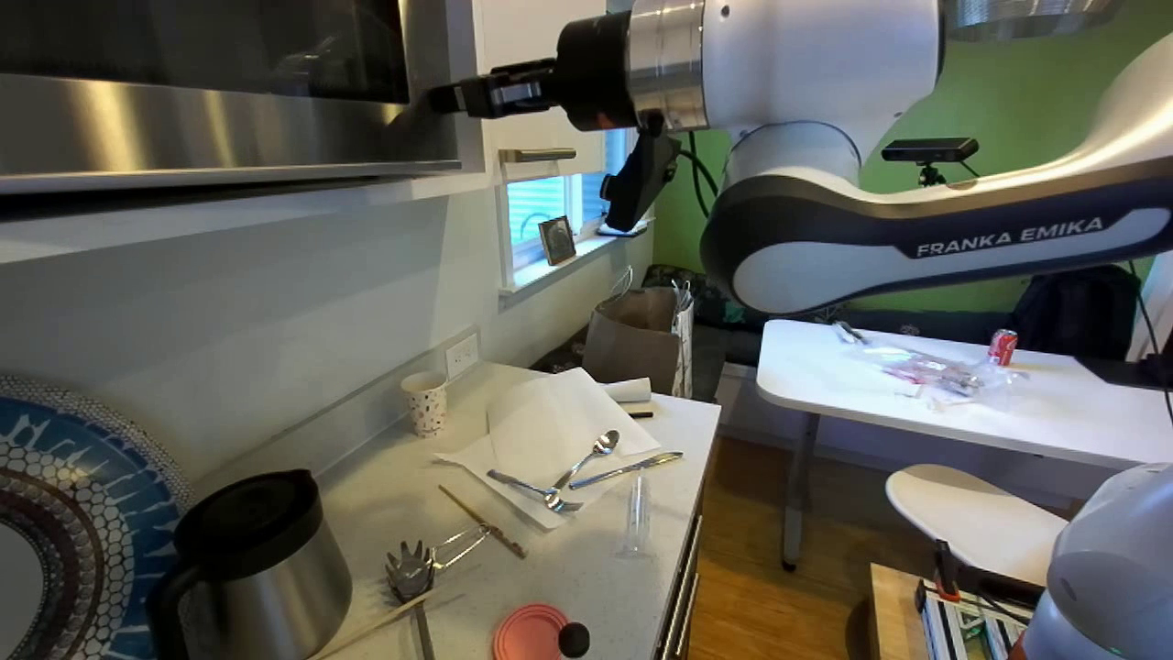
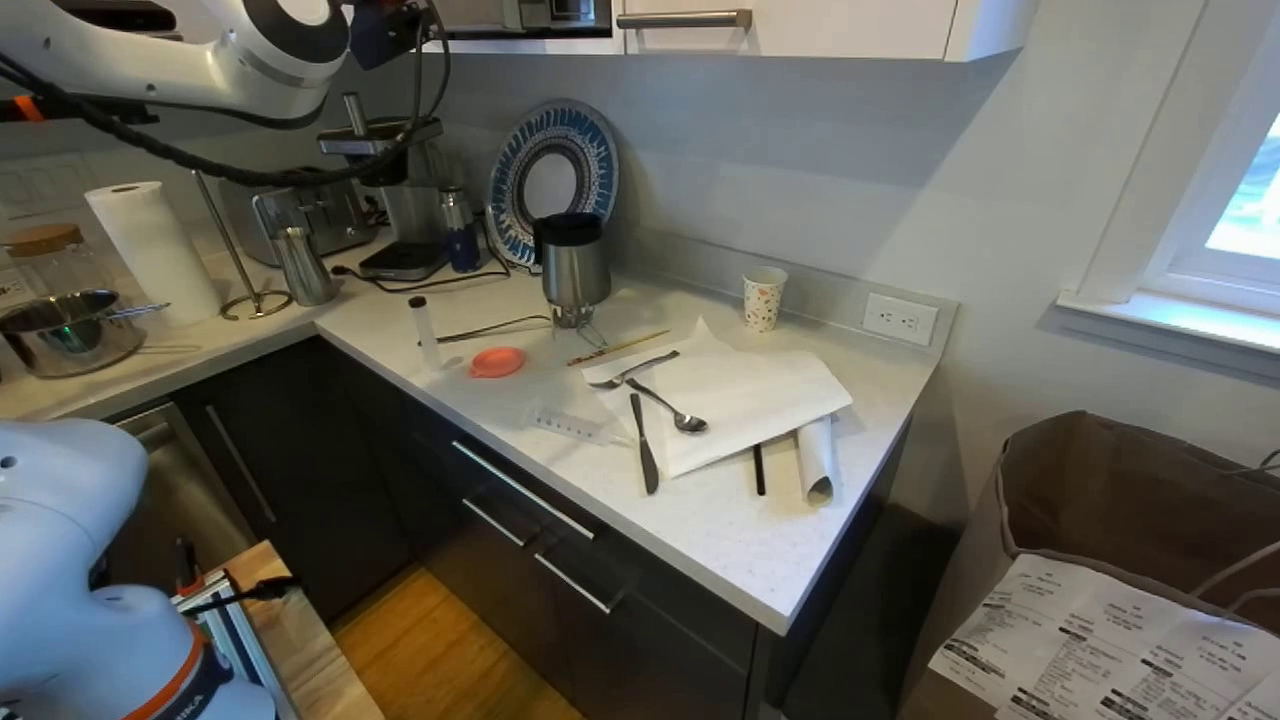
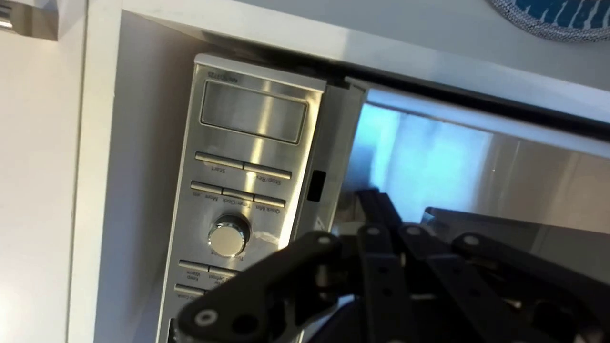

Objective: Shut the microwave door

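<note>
The microwave [image 1: 229, 124] sits in a cabinet opening at upper left in an exterior view; its lower corner shows at the top of an exterior view [image 2: 485, 14]. The microwave door [image 1: 183, 46] has dark glass in a steel frame. In the upside-down wrist view the door [image 3: 524, 176] stands slightly ajar, its edge apart from the button panel [image 3: 252, 112], with a dark slot between. My gripper [image 1: 442, 99] is at the door's free-edge steel frame, with its reflection on it. In the wrist view the gripper [image 3: 375, 194] is shut and empty; contact cannot be told exactly.
A white cabinet [image 1: 541, 82] with a bar handle stands beside the microwave. A shelf edge [image 1: 229, 215] runs below it. On the counter are a steel jug [image 1: 266, 568], cutlery on paper [image 1: 541, 431], and a paper cup [image 1: 425, 403].
</note>
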{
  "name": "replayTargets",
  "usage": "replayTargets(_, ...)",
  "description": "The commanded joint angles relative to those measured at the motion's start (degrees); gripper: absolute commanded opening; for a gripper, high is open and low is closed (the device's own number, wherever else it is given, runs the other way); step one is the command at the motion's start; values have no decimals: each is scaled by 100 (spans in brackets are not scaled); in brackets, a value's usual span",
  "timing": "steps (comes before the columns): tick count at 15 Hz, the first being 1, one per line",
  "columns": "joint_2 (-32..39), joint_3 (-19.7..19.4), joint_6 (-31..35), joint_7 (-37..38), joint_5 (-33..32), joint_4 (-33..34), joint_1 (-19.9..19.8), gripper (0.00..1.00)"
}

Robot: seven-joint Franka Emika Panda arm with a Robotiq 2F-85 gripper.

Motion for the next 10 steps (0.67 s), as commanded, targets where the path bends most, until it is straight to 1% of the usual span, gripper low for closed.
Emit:
replayTargets(1, 556, 85, 91, -168, -93, 459, -5, 0)
replayTargets(8, 1335, 148, -86, -432, -99, 1268, 26, 0)
replayTargets(10, 1573, 140, -139, -515, -78, 1455, 108, 0)
